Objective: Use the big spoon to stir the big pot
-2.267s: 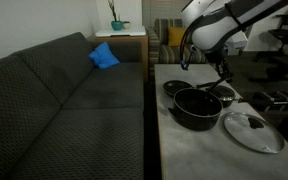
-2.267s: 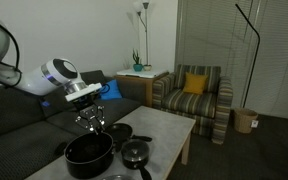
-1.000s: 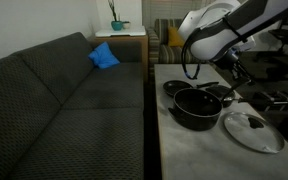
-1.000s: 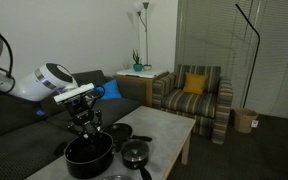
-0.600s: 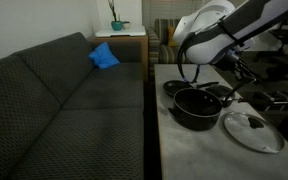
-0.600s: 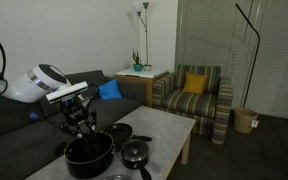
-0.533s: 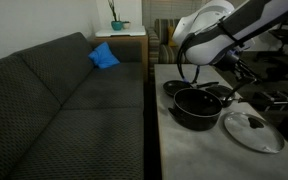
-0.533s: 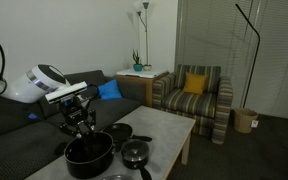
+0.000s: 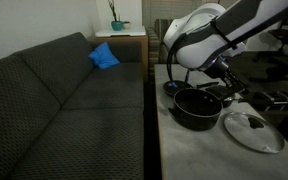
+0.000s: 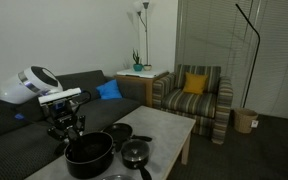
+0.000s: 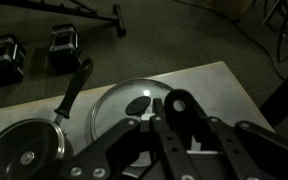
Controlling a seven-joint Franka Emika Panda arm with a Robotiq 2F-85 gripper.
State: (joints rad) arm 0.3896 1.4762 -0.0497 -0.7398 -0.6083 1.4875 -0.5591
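The big pot sits on the counter beside a glass lid. The claw hangs by the pot's rim, partly closed. The big spoon is hard to make out against dark metal, but the claw has a grip on it.

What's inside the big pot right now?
Only a dark inside shows in the pot in both exterior views; no contents can be made out. The hand hangs over its rim and hides part of it; the spoon is not clear.
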